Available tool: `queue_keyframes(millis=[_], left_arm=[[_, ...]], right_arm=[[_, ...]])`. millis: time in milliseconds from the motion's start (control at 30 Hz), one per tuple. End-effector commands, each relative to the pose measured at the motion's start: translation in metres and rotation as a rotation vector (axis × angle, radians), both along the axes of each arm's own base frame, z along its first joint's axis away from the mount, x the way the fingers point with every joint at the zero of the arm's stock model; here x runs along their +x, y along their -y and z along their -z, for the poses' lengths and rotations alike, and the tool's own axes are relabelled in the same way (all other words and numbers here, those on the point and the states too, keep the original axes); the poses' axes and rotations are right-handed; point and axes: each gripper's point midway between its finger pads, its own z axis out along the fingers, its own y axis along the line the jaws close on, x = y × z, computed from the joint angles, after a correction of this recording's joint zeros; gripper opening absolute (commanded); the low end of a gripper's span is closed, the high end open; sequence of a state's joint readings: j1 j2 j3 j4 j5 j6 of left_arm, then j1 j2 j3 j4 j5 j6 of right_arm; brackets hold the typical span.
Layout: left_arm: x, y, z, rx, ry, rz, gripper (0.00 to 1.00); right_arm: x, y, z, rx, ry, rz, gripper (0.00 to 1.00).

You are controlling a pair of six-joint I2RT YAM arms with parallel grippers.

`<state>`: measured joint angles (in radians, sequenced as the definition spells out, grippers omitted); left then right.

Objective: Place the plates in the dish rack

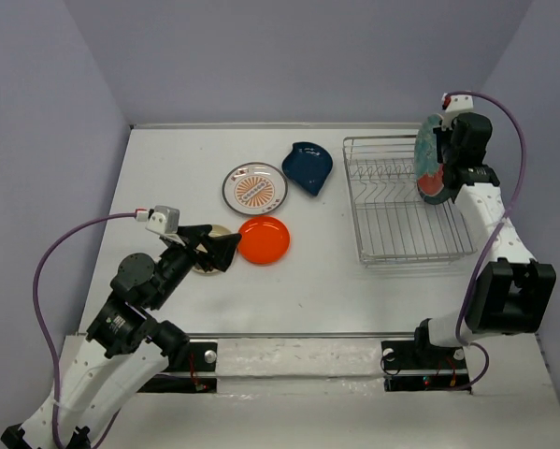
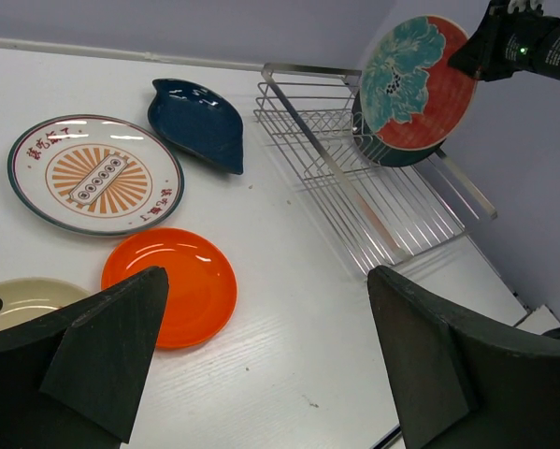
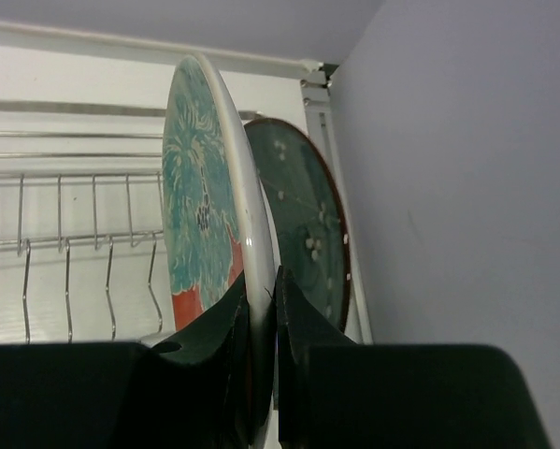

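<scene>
My right gripper [image 1: 445, 166] is shut on the rim of the large teal-and-red plate [image 1: 426, 148], holding it upright on edge over the right end of the silver wire dish rack [image 1: 392, 215]. In the right wrist view my fingers [image 3: 303, 318] pinch the plate [image 3: 200, 187]; the dark teal plate [image 3: 308, 224] stands in the rack just behind it. My left gripper [image 1: 225, 248] is open and empty above the small cream plate [image 2: 18, 299], next to the plain orange plate [image 1: 264, 239]. The sunburst plate [image 1: 255, 188] and the dark blue plate [image 1: 308, 166] lie flat further back.
Upright tines [image 3: 69, 271] of the rack stand free to the left of the held plate. The grey right wall [image 3: 448, 187] is close beside the rack. The table's near edge [image 1: 298, 335] runs in front of both arm bases.
</scene>
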<state>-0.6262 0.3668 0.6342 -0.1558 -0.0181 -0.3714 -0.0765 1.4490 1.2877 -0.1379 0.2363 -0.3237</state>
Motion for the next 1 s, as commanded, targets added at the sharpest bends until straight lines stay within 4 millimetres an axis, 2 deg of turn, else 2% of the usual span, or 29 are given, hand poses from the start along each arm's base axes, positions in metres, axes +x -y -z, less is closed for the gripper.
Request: queue_keyframes(millis=[0, 167, 267, 333, 433, 467, 533, 633, 667, 833, 967], left_arm=[[0.001, 0.002, -0.005, 0.004, 0.034, 0.01, 0.99], [0.002, 0.002, -0.004, 0.008, 0.028, 0.01, 0.99], [0.003, 0.003, -0.003, 0.009, 0.024, 0.01, 0.99], [0.003, 0.003, -0.001, 0.013, 0.018, 0.01, 0.99], [0.005, 0.005, 0.002, 0.019, 0.007, 0.012, 0.99], [0.006, 0.006, 0.003, 0.023, 0.002, 0.012, 0.99], [0.006, 0.006, 0.003, 0.025, 0.002, 0.012, 0.99], [0.006, 0.004, 0.002, 0.019, 0.007, 0.006, 0.99], [0.005, 0.004, 0.002, 0.02, 0.006, 0.007, 0.99], [0.005, 0.004, 0.001, 0.017, 0.01, 0.006, 0.99], [0.005, 0.005, 0.002, 0.02, 0.006, 0.01, 0.99]], right_arm=[[0.016, -0.006, -0.057, -0.003, 0.223, -0.035, 0.07], [0.019, -0.004, -0.032, -0.002, 0.181, -0.027, 0.07], [0.02, -0.007, -0.03, 0.016, 0.188, -0.037, 0.07], [0.019, -0.005, -0.035, 0.025, 0.205, -0.021, 0.07], [0.016, -0.003, -0.08, 0.046, 0.32, 0.007, 0.07], [0.013, 0.001, -0.104, 0.04, 0.374, 0.03, 0.07], [0.009, 0.007, -0.131, 0.022, 0.431, 0.058, 0.07], [0.003, 0.015, -0.157, -0.048, 0.462, 0.088, 0.07], [0.002, 0.015, -0.16, -0.061, 0.461, 0.085, 0.07], [0.002, 0.014, -0.146, -0.094, 0.423, 0.068, 0.07], [0.007, 0.015, -0.122, -0.104, 0.37, 0.064, 0.07]])
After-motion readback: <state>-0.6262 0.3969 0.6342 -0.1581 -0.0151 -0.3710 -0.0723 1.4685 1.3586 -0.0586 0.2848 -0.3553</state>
